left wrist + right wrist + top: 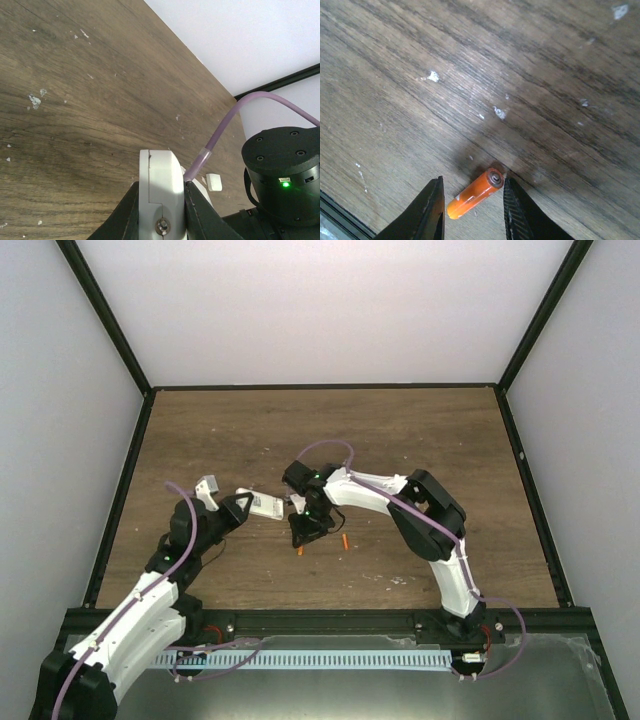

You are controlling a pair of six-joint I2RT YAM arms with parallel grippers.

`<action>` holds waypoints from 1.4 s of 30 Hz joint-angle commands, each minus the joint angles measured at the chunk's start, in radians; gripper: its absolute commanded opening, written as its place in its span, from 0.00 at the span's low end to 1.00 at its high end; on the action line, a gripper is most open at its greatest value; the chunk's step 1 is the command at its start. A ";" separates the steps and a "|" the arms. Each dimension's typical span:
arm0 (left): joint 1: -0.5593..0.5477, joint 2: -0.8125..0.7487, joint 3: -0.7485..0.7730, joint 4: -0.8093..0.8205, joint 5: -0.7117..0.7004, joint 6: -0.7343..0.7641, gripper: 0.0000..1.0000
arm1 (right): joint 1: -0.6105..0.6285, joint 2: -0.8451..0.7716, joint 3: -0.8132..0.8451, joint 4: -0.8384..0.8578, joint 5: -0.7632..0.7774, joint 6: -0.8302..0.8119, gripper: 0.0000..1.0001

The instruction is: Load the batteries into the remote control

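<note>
Wood-grain tabletop across the middle of the top view, flecked with small white chips, white walls behind and to the sides. Left arm reaching up from the lower left corner, right arm bending in from the lower right, both wrists ending close together near frame centre.

Left claw closed on the remote control: white body pinched edge-on between the two black fingers, seam and one screw showing at bottom centre of the left wrist view. In the top view, remote just left of centre, poking out of the claw toward the right arm's wrist and just beside it. Buttons and screen not readable from any view.

Right claw pointing down at the tabletop, open, jaws straddling one battery with only slim gaps either side; contact with the fingers impossible to tell. Orange battery lying flat on the wood at bottom centre of the right wrist view, tilted, metal cap end toward the upper right, next to the right-hand finger.

Purple cable arching in from the right edge of the left wrist view down to the claw. Small white rectangular piece on the right arm's wrist at lower right of that view, just beside the cable.

Loose on the tabletop, second battery, just right of the right claw in the top view, near the first but apart from it, touched by neither claw.
</note>
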 commanded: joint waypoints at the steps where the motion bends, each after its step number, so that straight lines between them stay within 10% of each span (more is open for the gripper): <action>1: 0.006 -0.013 0.012 0.006 -0.014 0.003 0.00 | 0.010 0.034 0.026 0.001 0.052 -0.017 0.24; 20: 0.006 -0.016 0.009 0.020 -0.026 -0.007 0.00 | 0.008 -0.007 -0.057 0.044 0.090 -0.061 0.01; 42: 0.006 0.199 0.104 0.401 0.123 -0.153 0.00 | -0.158 -0.632 -0.199 0.414 0.135 -0.030 0.01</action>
